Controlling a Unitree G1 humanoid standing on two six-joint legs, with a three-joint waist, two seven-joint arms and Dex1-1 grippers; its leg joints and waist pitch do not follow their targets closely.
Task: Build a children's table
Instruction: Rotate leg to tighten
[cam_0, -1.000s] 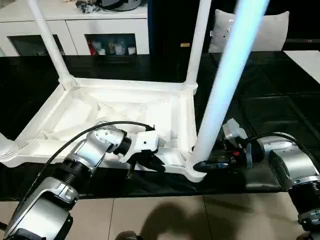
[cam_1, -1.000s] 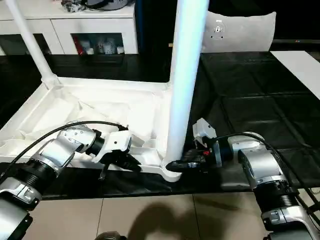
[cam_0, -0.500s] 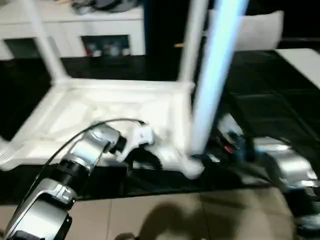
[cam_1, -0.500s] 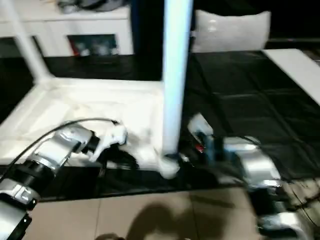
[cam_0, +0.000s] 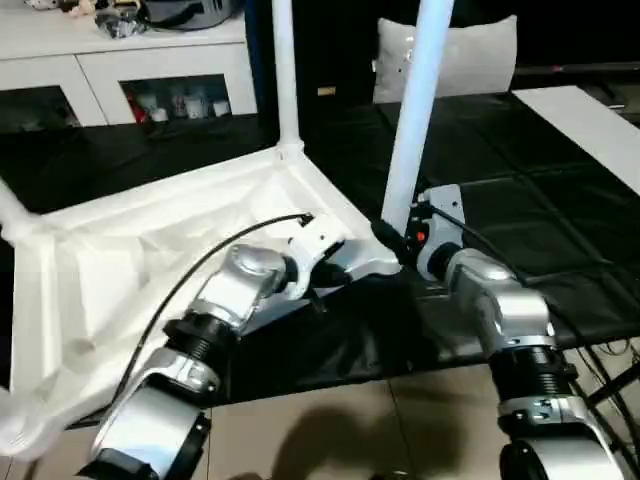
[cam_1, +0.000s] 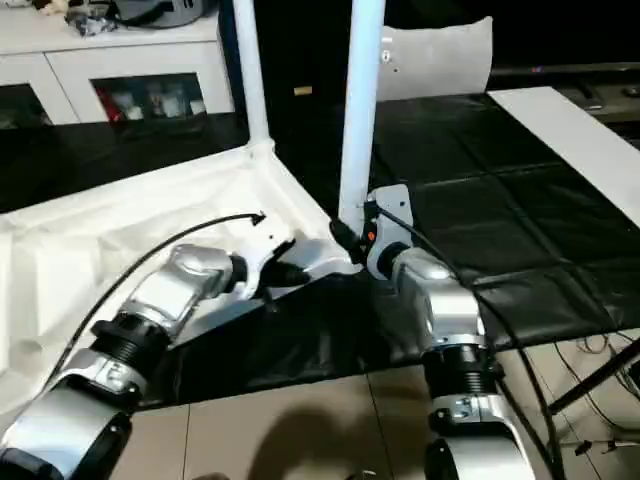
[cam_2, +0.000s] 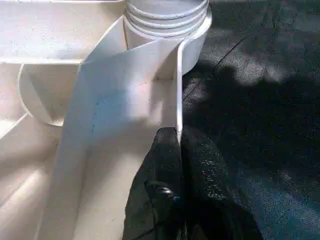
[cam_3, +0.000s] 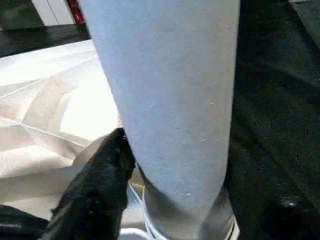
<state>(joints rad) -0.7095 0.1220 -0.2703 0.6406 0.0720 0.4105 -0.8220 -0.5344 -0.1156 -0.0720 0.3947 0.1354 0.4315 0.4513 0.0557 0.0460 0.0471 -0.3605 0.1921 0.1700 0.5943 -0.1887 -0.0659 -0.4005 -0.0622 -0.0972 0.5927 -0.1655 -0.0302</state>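
Observation:
The children's table lies upside down, its ribbed white top (cam_0: 130, 260) turned at an angle on the black surface. One leg (cam_0: 285, 70) stands in the far corner socket. A second leg (cam_0: 415, 110) stands in the corner nearest my grippers. A third leg (cam_0: 12, 212) shows at the left edge. My left gripper (cam_0: 335, 275) is shut on the top's thin rim wall (cam_2: 177, 100) just beside that corner socket (cam_2: 165, 20). My right gripper (cam_0: 398, 243) closes around the base of the near leg (cam_3: 170, 100); one black finger (cam_3: 100, 185) lies against its side, the other is hidden.
A white cabinet with glass doors (cam_0: 120, 70) stands at the back left and a grey cushion (cam_0: 470, 55) at the back right. The black surface (cam_0: 540, 210) runs on to the right, with a white board (cam_0: 590, 110) at its far right. Tiled floor (cam_0: 330, 430) lies below.
The table top has swung round with its legs, so its far edge now runs diagonally. Both grippers keep their holds on the rim and the leg. The camera has shifted too.

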